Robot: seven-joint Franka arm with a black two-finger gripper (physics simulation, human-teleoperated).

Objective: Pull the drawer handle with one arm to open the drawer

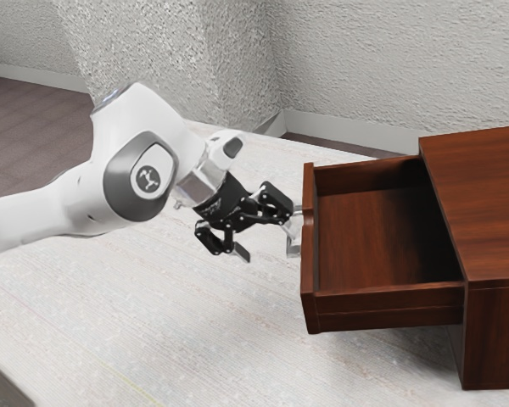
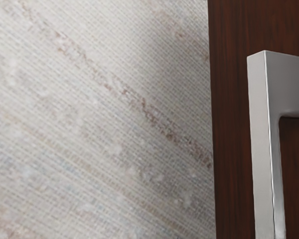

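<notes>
The dark wooden drawer (image 1: 382, 242) stands pulled well out of its cabinet (image 1: 488, 203), and its inside is bare. A silver bar handle (image 1: 294, 241) sits on the drawer front (image 1: 308, 254). My black gripper (image 1: 267, 242) is right in front of that handle. It is open: one fingertip is beside the handle and the other points down toward the table, off to the exterior view's left. Nothing is gripped between them. In the wrist view the handle (image 2: 269, 149) runs along the dark drawer front (image 2: 229, 124), off to one side of the hand.
The cabinet stands on a pale woven-textured tabletop (image 1: 153, 331) that stretches toward the exterior view's left and front. My white arm (image 1: 144, 178) comes in from the left. Rough plaster walls (image 1: 365, 51) and a dark floor lie behind.
</notes>
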